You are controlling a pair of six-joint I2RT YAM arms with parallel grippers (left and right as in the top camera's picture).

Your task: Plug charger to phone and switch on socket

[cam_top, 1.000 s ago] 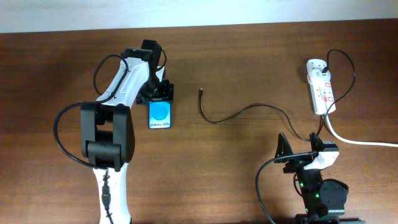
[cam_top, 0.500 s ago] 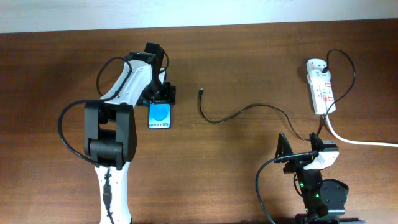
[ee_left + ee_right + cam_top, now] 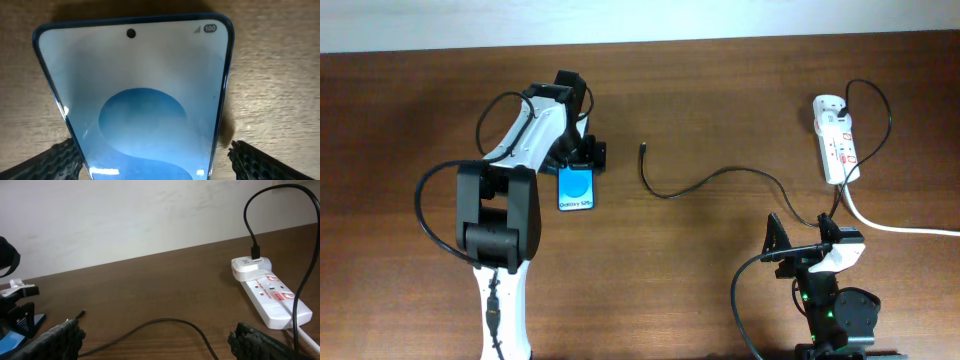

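- Plainly, the chief risk sits with the left fingers (image 3: 60, 159): they stand released, one on each side of the slim, dark-framed, blue-screened phone (image 3: 145, 100), with a sliver of wood showing beside one of them; if they clench off-centre, the slick slab may pivot or skate across the brown wooden desk (image 3: 720, 80).
- Next, they straddle one short end only (the end with the camera hole (image 3: 131, 33), so probably not the port end); a hold there should not bar the way in.
- Then the long, thin black charger (image 3: 720, 172): its tiny plug (image 3: 643, 148) lies flat on the desk, to the right of the phone and apart from it; so small a tip is easy to miss or pinch askew, and the springy lead may tug it aside.
- Meanwhile the right fingers (image 3: 257, 341) hang spread wide with nothing between them, well apart from the plug; a long reach could snag the charger's slack.
- Also, the white, elongated plastic socket (image 3: 840, 150) lies at the far right, with the charger already plugged in at its far end; its red-marked switches are small, so a press may slide off or shove the strip.
- As for looks, the phone lies face up, left of centre; its screen is lit pale blue with a darker blue disc, and it is glossy and thin.
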